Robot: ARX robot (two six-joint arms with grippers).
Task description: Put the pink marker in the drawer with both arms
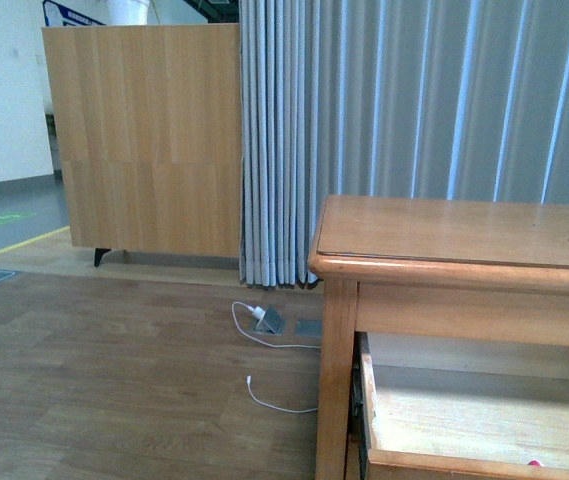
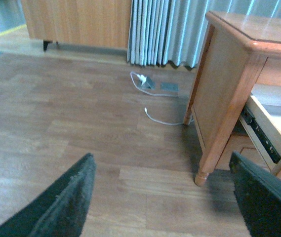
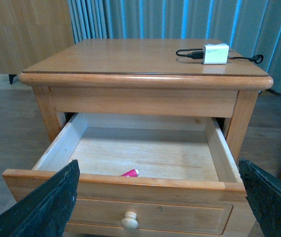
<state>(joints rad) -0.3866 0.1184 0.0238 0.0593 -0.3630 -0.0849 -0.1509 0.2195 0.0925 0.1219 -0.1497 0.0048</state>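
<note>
The right gripper (image 3: 158, 168) hangs spread wide and empty before the pulled-out drawer (image 3: 61, 145), and the left gripper (image 2: 161, 160) gapes empty over the floor (image 2: 81, 123). The pink marker (image 3: 130, 173) lies inside the drawer near its front, so the placing looks done. Perhaps only closing is left.

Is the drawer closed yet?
No, the drawer stands pulled out, with the pink marker lying on its floor just behind the front panel.

Staged test room: plank floor (image 1: 114, 380), grey curtain wall (image 1: 414, 100), wooden partition (image 1: 144, 140), nightstand (image 1: 444, 235), open drawer (image 3: 170, 183).
</note>
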